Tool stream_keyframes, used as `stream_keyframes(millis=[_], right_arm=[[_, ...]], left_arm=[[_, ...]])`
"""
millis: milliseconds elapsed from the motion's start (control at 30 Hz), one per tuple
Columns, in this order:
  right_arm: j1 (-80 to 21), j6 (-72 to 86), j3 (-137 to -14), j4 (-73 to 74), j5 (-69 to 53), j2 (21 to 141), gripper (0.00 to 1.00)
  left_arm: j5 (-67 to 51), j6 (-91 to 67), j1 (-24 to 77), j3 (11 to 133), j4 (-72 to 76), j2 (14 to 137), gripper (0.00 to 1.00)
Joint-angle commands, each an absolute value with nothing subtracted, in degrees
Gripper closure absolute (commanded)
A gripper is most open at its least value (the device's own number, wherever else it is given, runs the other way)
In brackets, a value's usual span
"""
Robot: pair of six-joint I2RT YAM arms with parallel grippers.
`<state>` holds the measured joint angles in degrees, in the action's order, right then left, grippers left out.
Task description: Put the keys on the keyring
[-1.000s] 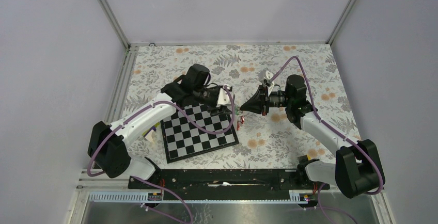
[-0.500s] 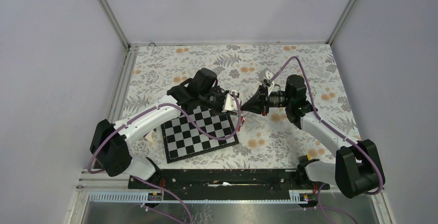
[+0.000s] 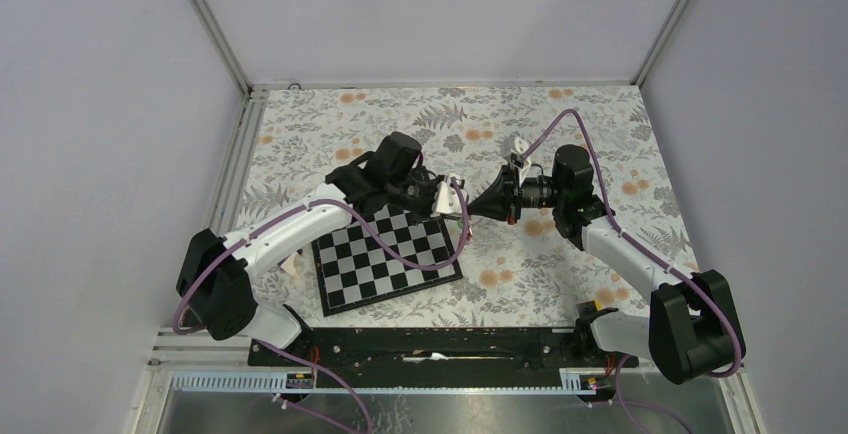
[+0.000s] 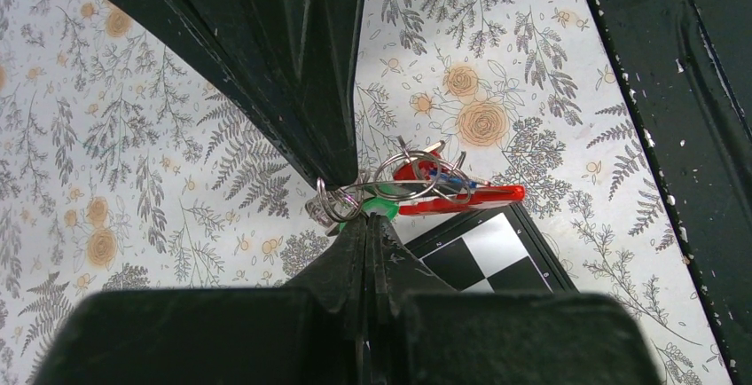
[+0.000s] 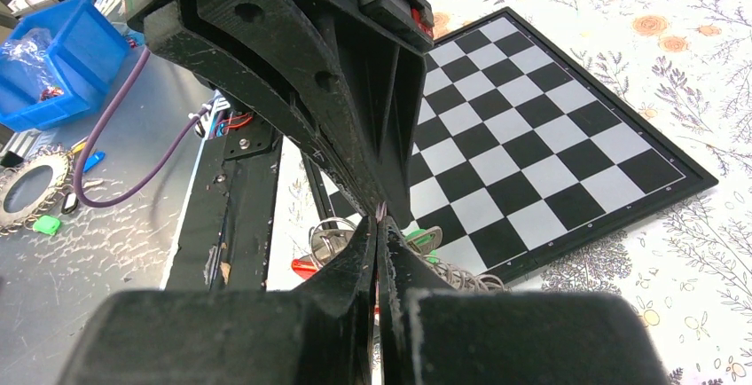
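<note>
1. Right, both arms meet nose to nose over the table [image 3: 560,114], just above the far right corner of the chessboard [image 3: 385,259], which lies toward the table's near edge.
2. The left gripper [image 4: 365,222] has its fingers pressed flat together, tip against a tangle of wire rings [image 4: 403,176].
3. The right gripper [image 5: 379,225] is pressed together too, its tip at the same tangle from the opposite side.
4. The bundle hangs off the table between the two tips. I cannot tell which tip actually carries it.
5. The keyring [image 4: 470,195], the red loop, dangles sideways from the tangle, out over the chessboard's corner.
6. Of the keys [image 4: 384,211], a green head sits right at the left tip and a bit of blue shows among the rings. Any others are too small to make out.
7. By my reading, the step in hand is threading: one arm steadies the bundle while the other works a ring onto the red loop.
8. Whether any key is fully on, I cannot tell.
9. The next move calls for tiny, slow wrist motion. One pinch must stay firm, or the whole bundle could drop onto the board.
</note>
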<state>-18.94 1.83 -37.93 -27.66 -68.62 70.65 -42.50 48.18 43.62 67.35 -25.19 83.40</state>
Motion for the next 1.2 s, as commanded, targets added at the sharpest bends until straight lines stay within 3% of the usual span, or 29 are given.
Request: stream_keyframes(millis=[0, 267, 533, 667, 800, 1167], right_arm=[[-18.54, 2.13, -38.14, -31.03, -69.79, 69.74, 1.00], [-18.55, 2.12, -37.80, -31.43, -69.61, 69.80, 1.00], [-18.36, -3.16, -38.24, -27.26, -69.61, 69.76, 1.00], [-18.30, -5.11, -38.25, -26.01, -70.17, 70.11, 1.00], [-18.34, -6.19, -38.22, -25.15, -70.22, 70.07, 1.00], [-18.36, -7.10, -38.08, -24.40, -69.96, 69.88, 1.00]], left_arm=[[-44.00, 48.51, 44.18, 68.42, -23.44, 84.18, 1.00], [-42.72, 48.18, 44.83, 68.39, -23.51, 84.31, 0.99], [-38.06, 46.17, 44.13, 68.84, -23.21, 82.28, 0.63], [-40.42, 43.03, 42.66, 68.84, -21.74, 81.74, 0.54], [-44.47, 39.15, 41.93, 69.01, -19.98, 82.22, 0.54], [-51.08, 31.71, 41.83, 69.90, -17.13, 85.13, 0.69]])
